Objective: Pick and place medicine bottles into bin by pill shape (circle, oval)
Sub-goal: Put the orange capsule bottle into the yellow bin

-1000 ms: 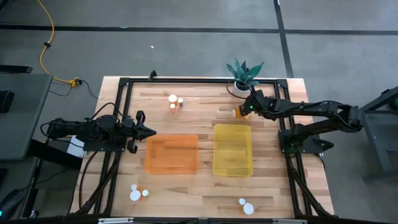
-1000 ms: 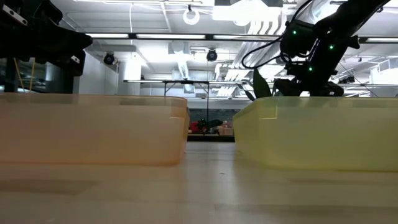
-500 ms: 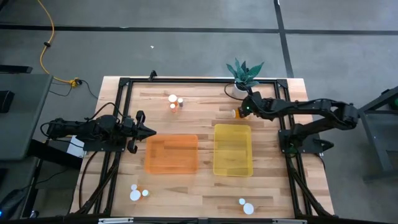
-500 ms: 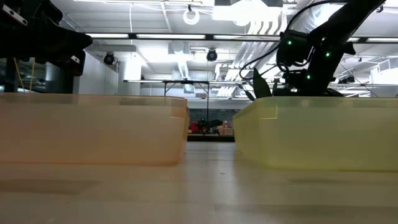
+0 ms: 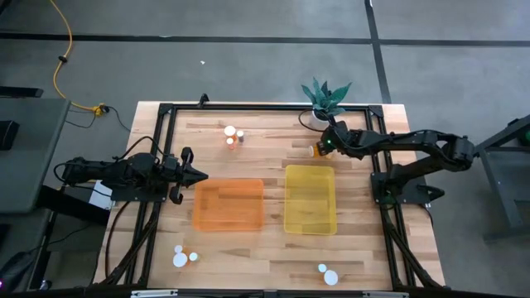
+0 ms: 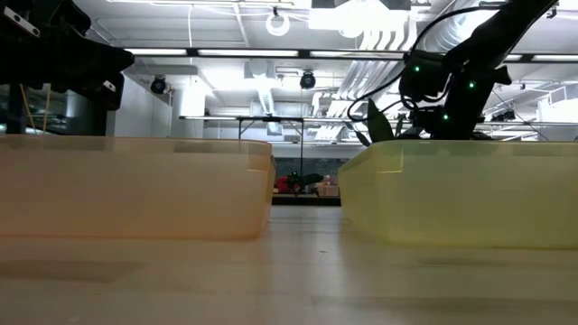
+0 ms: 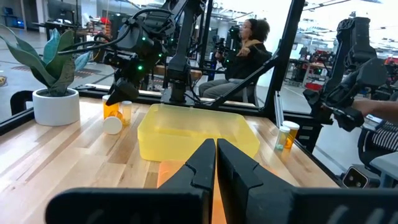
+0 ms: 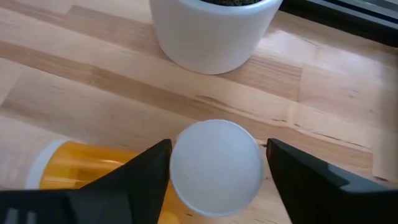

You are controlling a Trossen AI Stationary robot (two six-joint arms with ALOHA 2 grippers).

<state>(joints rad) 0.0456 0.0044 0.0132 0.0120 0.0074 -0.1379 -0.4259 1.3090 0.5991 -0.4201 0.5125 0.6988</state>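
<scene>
Overhead, right claw point(image 5: 319, 149) sits in the upper right part of the frame, just above the top edge of the yellow bin point(image 5: 310, 199) and just below the white pot point(image 5: 319, 117) with the green plant. Fingers point(image 8: 143, 177) spread, standing either side of the white cap of an upright medicine bottle point(image 8: 216, 168); small gaps show on both sides of the cap, so no contact visible. Second medicine bottle point(image 8: 93, 165) lying on its side, touching the upright one, amber body and white cap end showing.

Left claw point(image 5: 201, 175) at mid-left of the overhead frame, beside the left edge of the orange bin point(image 5: 228, 204), fingers pressed together, holding nothing.

Other bottles on the desk point(image 5: 273, 257): a small group point(image 5: 233, 135) in the upper middle, white caps point(image 5: 185, 257) at lower left, another pair point(image 5: 327, 274) at lower right.

No labels or writing readable on any bottle, bin or pot. From the left wrist, a seated person point(image 7: 245, 53) beyond the desk.
</scene>
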